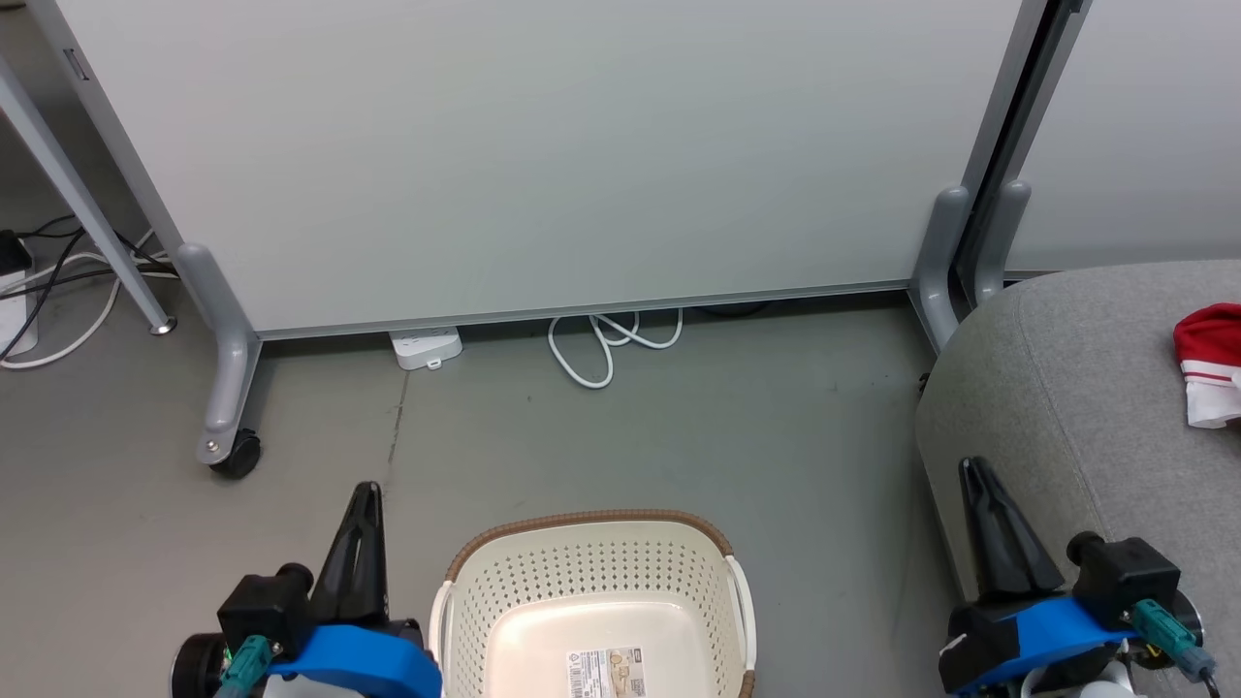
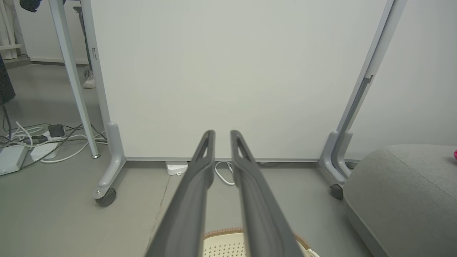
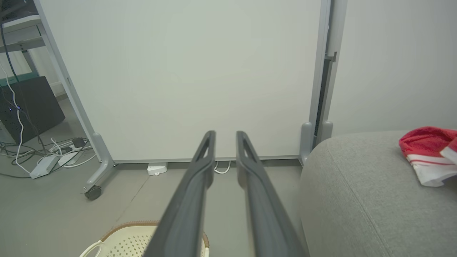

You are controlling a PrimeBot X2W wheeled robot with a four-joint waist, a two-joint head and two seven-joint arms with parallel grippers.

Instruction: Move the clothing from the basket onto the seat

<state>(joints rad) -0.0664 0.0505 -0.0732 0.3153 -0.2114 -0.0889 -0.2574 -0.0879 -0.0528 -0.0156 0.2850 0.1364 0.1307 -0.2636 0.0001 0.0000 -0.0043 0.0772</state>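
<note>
From the head view, the basket stands on the grey floor near the robot, in the middle. Its perforated walls are cream and its inner floor is bare but for a label sticker. The seat fills the right side, and the clothing lies on top of it at the far right edge as a bunched heap of red cloth with white trim, cut off by the frame. Whether that is one garment or two cannot be told. The left gripper points up just left of the basket, and the right gripper rises in front of the seat's near corner. Both are seen side-on, so their gap is hidden here. Far behind stands a pale partition panel on casters, with a white power strip and a looped cable at its foot.

In the left wrist view, the left gripper has its fingers slightly parted — a narrow gap, nothing between them. The basket lies low beneath them and the seat is to the right.

In the right wrist view, the right gripper is likewise released — fingers a little apart, holding nothing. The basket lies low to the left. The seat is on the right, with the clothing on its far right part.
</note>
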